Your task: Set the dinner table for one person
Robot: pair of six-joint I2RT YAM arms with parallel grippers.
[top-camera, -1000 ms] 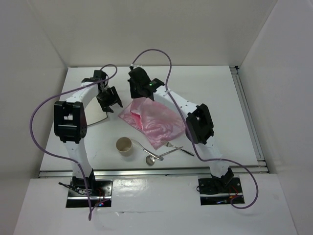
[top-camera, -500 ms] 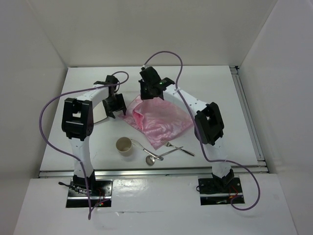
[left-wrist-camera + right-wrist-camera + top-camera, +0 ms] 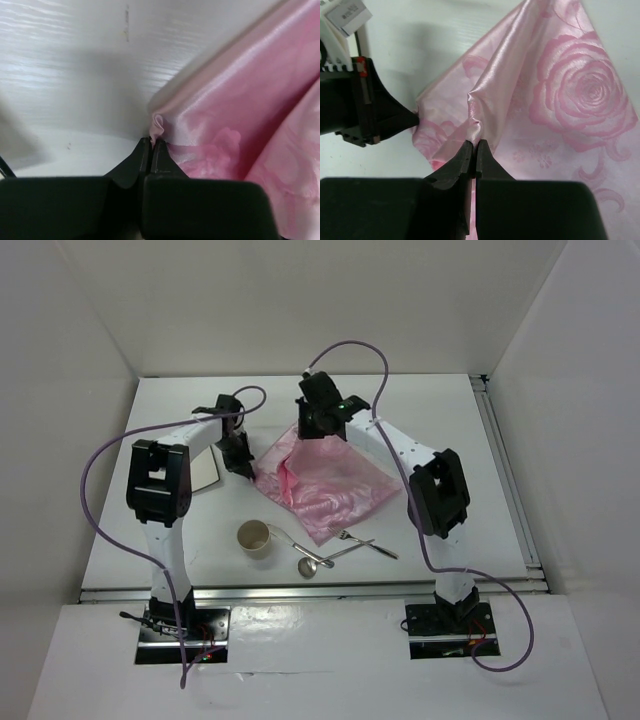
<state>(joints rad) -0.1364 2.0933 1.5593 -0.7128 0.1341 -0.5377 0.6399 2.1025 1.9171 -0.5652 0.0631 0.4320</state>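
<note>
Left gripper [image 3: 151, 144] is clamping a corner of the pink cloth [image 3: 330, 490]; right gripper [image 3: 474, 146] is pinching a raised fold. Right wrist is showing a white label [image 3: 345, 14], print unreadable. Only top view is showing the full tabletop [image 3: 450, 430] under both arms: cloth mid-tabletop, cup [image 3: 253, 537], fork [image 3: 380, 551], spoon [image 3: 307, 567] near front edge.

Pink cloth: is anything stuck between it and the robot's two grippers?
No. The left gripper and the right gripper each pinch a fold of the pink cloth directly, and nothing visible lies between them and it.
</note>
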